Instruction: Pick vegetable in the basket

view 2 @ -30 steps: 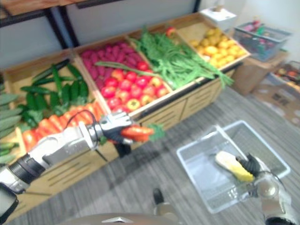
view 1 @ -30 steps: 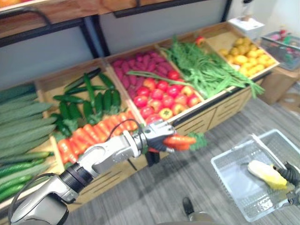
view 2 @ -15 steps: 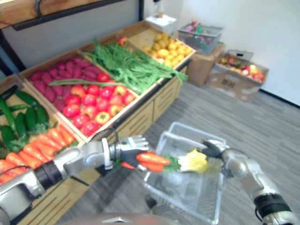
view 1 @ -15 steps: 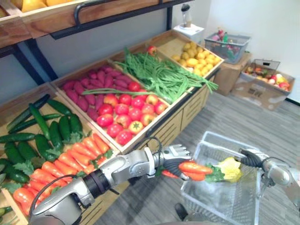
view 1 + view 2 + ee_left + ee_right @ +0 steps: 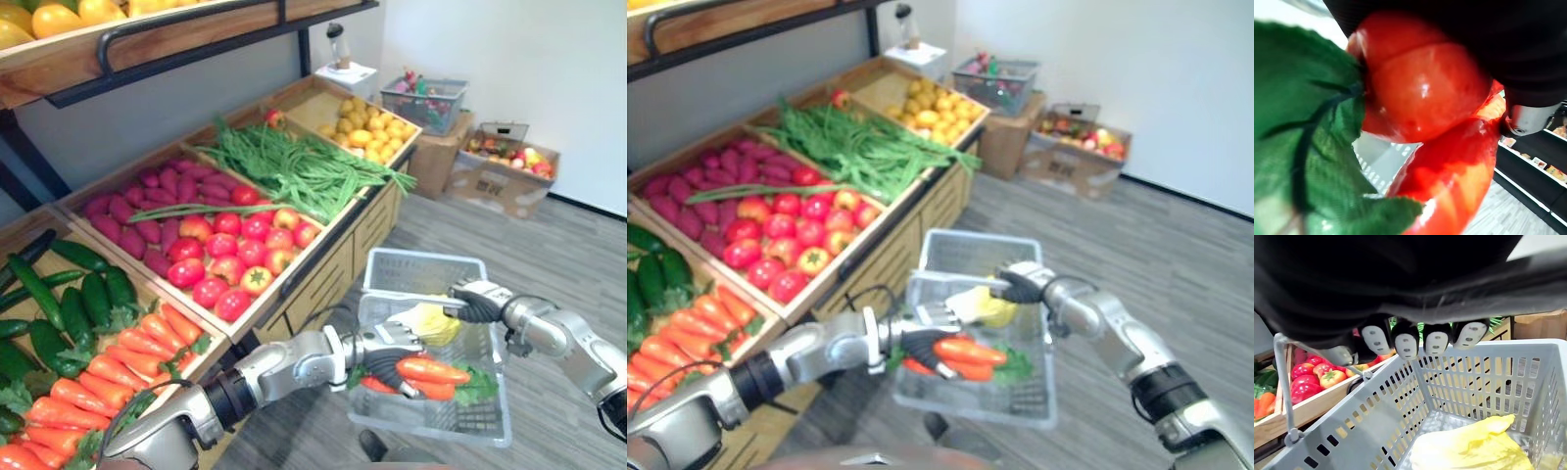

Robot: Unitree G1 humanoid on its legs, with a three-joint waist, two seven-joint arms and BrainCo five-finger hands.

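My left hand [image 5: 384, 345] is shut on a bunch of orange carrots [image 5: 431, 370] with green leaves [image 5: 1298, 147]. It holds them over the near part of a grey plastic basket [image 5: 421, 258]; whether they touch its floor I cannot tell. A yellow leafy vegetable [image 5: 1474, 450] lies inside the basket. The right hand [image 5: 478, 302] comes in from the right with its fingers [image 5: 1420, 340] curled round the basket's handle [image 5: 1283, 382], so the basket hangs from it in front of the produce stand.
A wooden stand on the left holds shelf carrots [image 5: 108, 372], cucumbers [image 5: 69, 304], tomatoes [image 5: 235, 264], green beans [image 5: 294, 166] and yellow fruit [image 5: 367, 122]. A cardboard box [image 5: 505, 181] of produce stands on the grey floor at the back right.
The camera has swung right. My left hand has carried the carrots from beside the stand to over the basket. The right hand has brought the basket up and closer to the left hand.
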